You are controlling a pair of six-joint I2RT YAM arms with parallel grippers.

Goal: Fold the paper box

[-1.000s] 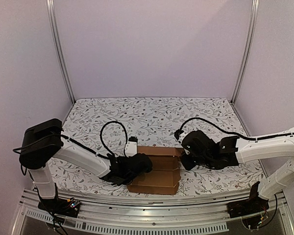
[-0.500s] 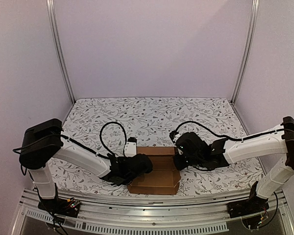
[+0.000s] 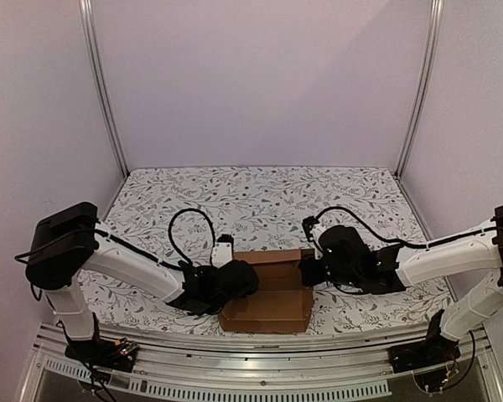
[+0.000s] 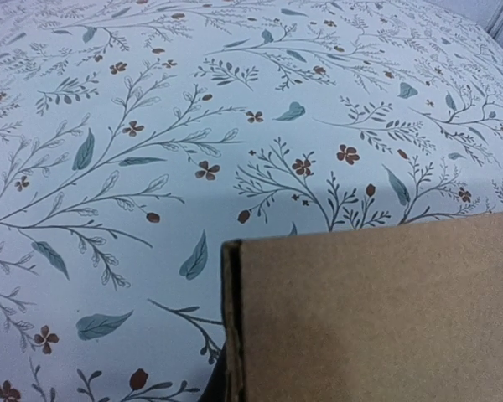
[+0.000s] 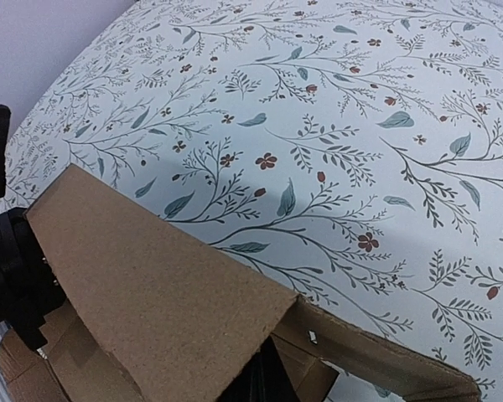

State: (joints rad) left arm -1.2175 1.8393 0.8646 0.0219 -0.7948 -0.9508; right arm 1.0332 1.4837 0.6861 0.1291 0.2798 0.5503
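Observation:
The paper box (image 3: 268, 307) is plain brown cardboard and lies near the table's front edge, between my two grippers. My left gripper (image 3: 248, 281) is at the box's left side. In the left wrist view a cardboard panel (image 4: 377, 318) fills the lower right, and a dark finger (image 4: 213, 387) shows beside its doubled edge, so the jaws are shut on that wall. My right gripper (image 3: 305, 272) is at the box's right side. In the right wrist view a raised flap (image 5: 159, 293) lies over the shut fingertips (image 5: 268, 381), next to the box's side wall (image 5: 377, 356).
A floral cloth (image 3: 260, 201) covers the table. White walls and metal posts (image 3: 101, 92) stand at the back and sides. An aluminium rail (image 3: 251, 343) runs along the near edge. The left arm's black wrist (image 5: 8, 268) shows at the left of the right wrist view.
My right arm has swung in closer to the box's right side and dropped lower. The left arm and the box have hardly moved.

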